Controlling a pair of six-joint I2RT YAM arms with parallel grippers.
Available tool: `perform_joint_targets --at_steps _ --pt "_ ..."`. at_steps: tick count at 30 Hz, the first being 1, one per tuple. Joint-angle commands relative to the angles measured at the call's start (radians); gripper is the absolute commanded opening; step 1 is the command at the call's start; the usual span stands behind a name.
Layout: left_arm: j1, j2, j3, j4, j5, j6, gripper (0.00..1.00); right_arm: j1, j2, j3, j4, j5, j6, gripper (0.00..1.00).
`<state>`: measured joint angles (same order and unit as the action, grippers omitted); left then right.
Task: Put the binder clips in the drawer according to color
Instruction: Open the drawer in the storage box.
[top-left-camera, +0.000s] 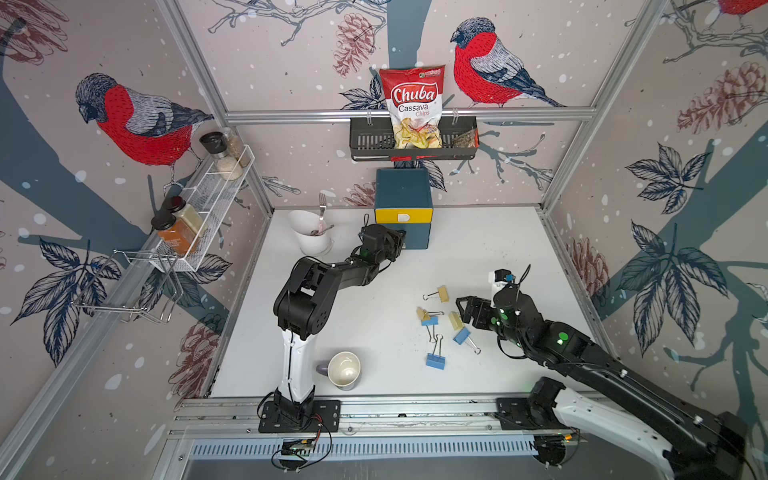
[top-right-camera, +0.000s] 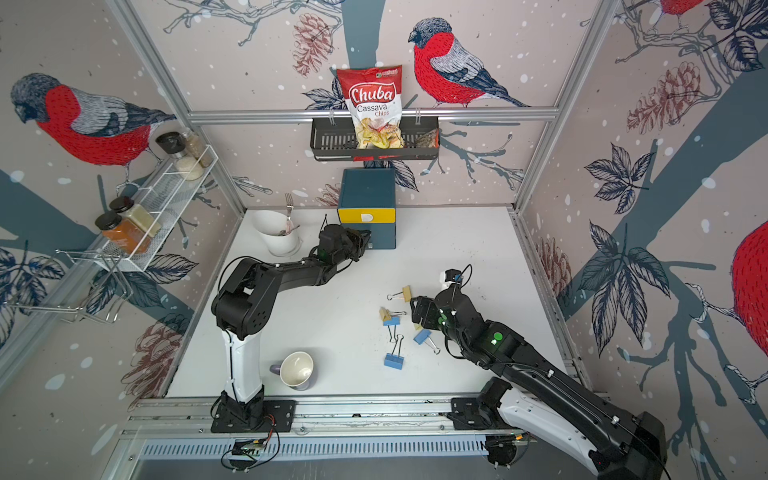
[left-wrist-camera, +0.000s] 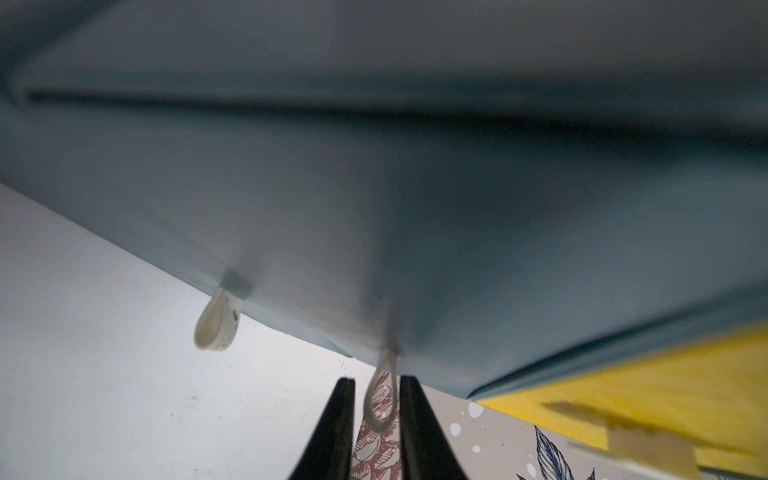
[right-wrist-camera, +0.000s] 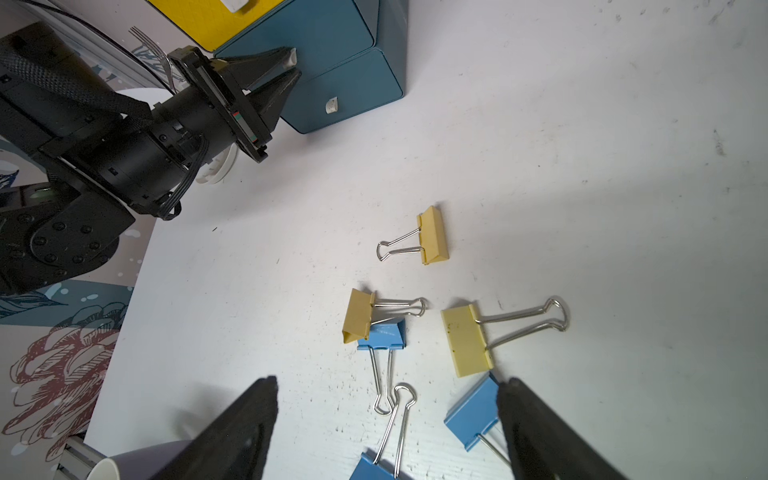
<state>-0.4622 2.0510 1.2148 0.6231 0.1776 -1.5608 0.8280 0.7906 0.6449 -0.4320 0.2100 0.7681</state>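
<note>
Six binder clips, three yellow and three blue, are seen loose on the white worktop, right of centre in both top views. One yellow is touching a blue. The drawer unit is set at upper centre against the back wall, yellow front on top, two teal fronts below. The left claw is pinched on the pull loop of the middle drawer. The right claw is held spread wide over the clips, gripping nothing. A mug is seen at lower centre, beside the left arm's base.
</note>
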Motion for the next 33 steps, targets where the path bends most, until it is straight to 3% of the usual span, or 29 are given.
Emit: perform_joint_targets --at_steps 1,4,9,18,24,33 --pt "0.001 0.008 0.014 0.054 -0.017 0.007 0.17 -0.003 -0.003 0.003 -0.005 0.005 -0.006 0.88" --pt "0.001 0.008 0.011 0.061 -0.020 0.012 0.00 -0.007 -0.005 0.000 -0.004 0.004 -0.007 0.88" --pt "-0.012 -0.018 -0.025 0.077 -0.022 0.019 0.00 -0.015 0.002 -0.009 0.006 0.008 -0.006 0.88" --pt "-0.086 -0.184 -0.270 0.184 -0.056 0.002 0.00 -0.005 0.053 0.002 -0.027 0.045 0.018 0.87" --pt "-0.131 -0.314 -0.382 0.132 -0.116 0.063 0.00 0.013 0.090 0.025 -0.051 0.058 0.036 0.87" --pt "-0.134 -0.340 -0.454 0.157 -0.102 0.051 0.00 0.050 0.103 0.029 -0.046 0.071 0.063 0.87"
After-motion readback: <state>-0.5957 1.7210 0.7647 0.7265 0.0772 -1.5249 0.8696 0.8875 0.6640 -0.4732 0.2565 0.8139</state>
